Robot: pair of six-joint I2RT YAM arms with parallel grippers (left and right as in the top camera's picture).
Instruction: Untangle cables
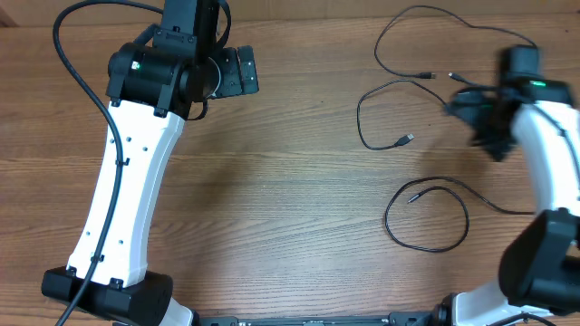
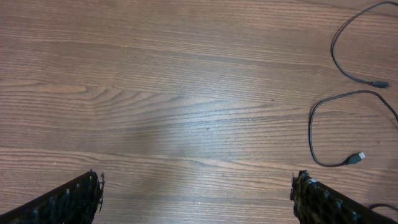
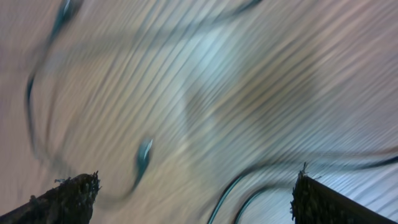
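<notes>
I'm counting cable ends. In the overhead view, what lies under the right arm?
The tail of the looped cable disappears under the right arm; the top cable also passes beneath its wrist. Whatever continues there is covered.

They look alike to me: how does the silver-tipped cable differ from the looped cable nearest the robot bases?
The silver-tipped cable bends in an open C; the looped cable curls almost full circle. The looped cable's tip sits inside its loop; the silver-tipped cable's lies unenclosed. Both are thin and black.
</notes>
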